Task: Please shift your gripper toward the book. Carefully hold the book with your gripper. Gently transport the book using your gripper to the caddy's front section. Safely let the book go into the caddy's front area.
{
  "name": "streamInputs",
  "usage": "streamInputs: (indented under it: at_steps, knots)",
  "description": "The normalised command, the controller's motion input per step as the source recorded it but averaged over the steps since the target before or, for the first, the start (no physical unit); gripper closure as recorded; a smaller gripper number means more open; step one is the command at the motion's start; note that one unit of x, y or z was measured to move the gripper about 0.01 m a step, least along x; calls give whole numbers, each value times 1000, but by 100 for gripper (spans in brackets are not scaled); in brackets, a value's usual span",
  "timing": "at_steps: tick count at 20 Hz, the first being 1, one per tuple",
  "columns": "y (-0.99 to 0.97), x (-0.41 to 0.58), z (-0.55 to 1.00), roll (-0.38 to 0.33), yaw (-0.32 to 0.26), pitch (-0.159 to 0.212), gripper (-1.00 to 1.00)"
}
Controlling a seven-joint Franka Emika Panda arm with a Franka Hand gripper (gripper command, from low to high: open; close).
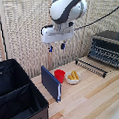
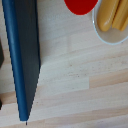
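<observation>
The dark-blue book (image 1: 50, 82) stands upright on its edge on the wooden table, just to the exterior view's right of the black caddy (image 1: 16, 98). In the wrist view the book (image 2: 25, 60) shows as a long blue slab seen from above. My gripper (image 1: 56, 46) hangs high above the book and the red cup (image 1: 60, 75), apart from both. Its two blue-tipped fingers (image 1: 62, 45) point down with a gap between them and hold nothing. The fingers are out of the wrist view.
A white bowl with yellow food (image 1: 73, 77) sits beside the red cup; both show in the wrist view, the bowl (image 2: 111, 22) and the cup (image 2: 80, 5). A black toaster oven (image 1: 108, 48) with a pulled-out rack (image 1: 91, 66) stands at the exterior view's right.
</observation>
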Motion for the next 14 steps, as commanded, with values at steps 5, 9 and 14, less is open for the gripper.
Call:
streamInputs:
  at_steps: [5,9,14]
  knots:
    - [402,-2,-101,-49,-4,-2,-100]
    - [400,0,-148,-54,0,0,-100]
    - [323,0,-183,-37,0,0,-100]
